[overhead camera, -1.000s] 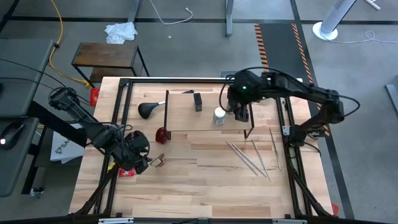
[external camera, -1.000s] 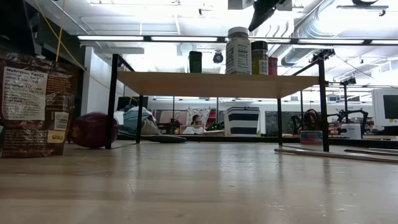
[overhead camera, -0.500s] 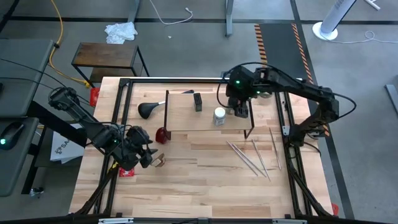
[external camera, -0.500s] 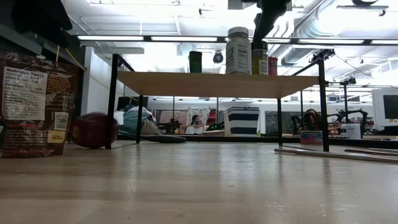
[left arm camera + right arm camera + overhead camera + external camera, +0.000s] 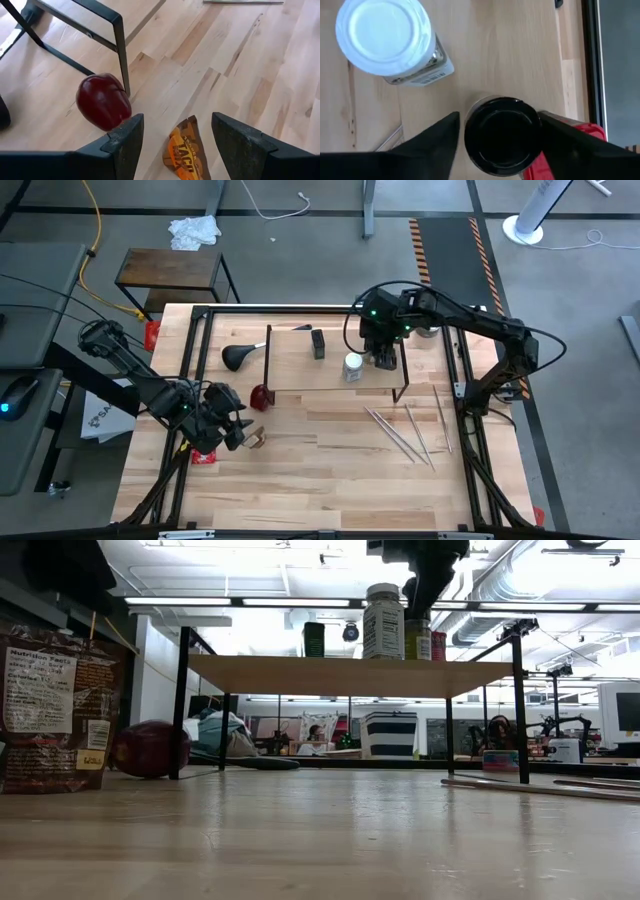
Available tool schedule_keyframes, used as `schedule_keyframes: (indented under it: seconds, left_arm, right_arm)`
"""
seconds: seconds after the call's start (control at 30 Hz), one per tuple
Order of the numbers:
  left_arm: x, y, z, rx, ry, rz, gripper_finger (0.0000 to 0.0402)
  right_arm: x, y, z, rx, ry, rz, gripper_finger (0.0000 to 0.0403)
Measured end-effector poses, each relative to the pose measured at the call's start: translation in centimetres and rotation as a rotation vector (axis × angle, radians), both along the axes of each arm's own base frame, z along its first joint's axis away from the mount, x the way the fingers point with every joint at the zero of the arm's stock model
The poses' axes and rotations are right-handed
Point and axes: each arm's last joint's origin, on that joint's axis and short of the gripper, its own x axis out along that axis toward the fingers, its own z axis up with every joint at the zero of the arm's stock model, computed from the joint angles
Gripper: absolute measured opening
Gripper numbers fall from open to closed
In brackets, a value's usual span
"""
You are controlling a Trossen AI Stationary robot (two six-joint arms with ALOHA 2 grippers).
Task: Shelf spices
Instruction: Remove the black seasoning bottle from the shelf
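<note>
Above the shelf (image 5: pixel 330 365) stood four jars; the right gripper (image 5: pixel 496 132) hung with open fingers around one black-capped jar (image 5: pixel 501 134). The left gripper (image 5: pixel 172 137) waited open.

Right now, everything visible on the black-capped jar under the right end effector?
The black-capped jar stands upright on the shelf, near its right end. It has a round, glossy black cap over a clear body with yellowish-green contents, seen in the low view. The white-capped jar stands apart beside it; a red cap shows just behind. The right end effector hangs above, fingers open, straddling the cap.
</note>
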Motion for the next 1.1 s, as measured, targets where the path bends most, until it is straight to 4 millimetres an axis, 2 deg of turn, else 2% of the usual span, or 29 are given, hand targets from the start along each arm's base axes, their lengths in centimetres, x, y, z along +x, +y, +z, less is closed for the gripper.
schedule_keyframes:
  seconds: [0.07,0.23,0.37,0.53,0.6,0.67,0.8,0.93,1.0,1.1]
  left_arm:
    - [0.0,0.0,0.0,0.007,0.002,-0.007,0.023]
    - [0.0,0.0,0.0,0.0,0.009,-0.011,0.023]
    - [0.0,0.0,0.0,0.01,0.001,-0.005,0.023]
    - [0.1,0.2,0.1,0.053,-0.036,0.023,0.023]
    - [0.1,0.3,0.1,0.057,-0.05,0.044,0.023]
    - [0.2,0.4,0.1,0.047,-0.07,0.081,0.023]
    - [0.3,0.7,0.2,0.029,-0.108,0.149,0.023]
    - [0.5,0.9,0.2,0.027,-0.118,0.171,0.023]
    - [0.5,0.9,0.2,0.026,-0.12,0.174,0.023]
    - [0.6,1.0,0.3,0.023,-0.123,0.18,0.023]
  right_arm:
    - [0.0,0.1,0.0,0.012,-0.008,0.004,0.0191]
    - [-0.5,0.3,0.6,0.034,0.004,-0.014,0.0189]
    - [-2.1,1.3,3.7,0.022,-0.079,-0.021,0.0189]
    - [-5.2,4.6,8.3,0.086,-0.217,-0.031,0.0189]
    - [-6.4,6.6,9.5,0.14,-0.263,-0.017,0.0189]
    - [-7.0,8.8,9.8,0.188,-0.275,0.012,0.0188]
    - [-6.5,13.3,7.7,0.2,-0.221,0.095,0.0189]
    - [-4.1,16.7,2.9,0.183,-0.237,0.168,0.0188]
    - [-2.8,17.6,-0.1,0.204,-0.266,0.163,0.0188]
    - [-1.5,17.5,-4.8,0.235,-0.301,0.106,0.0189]
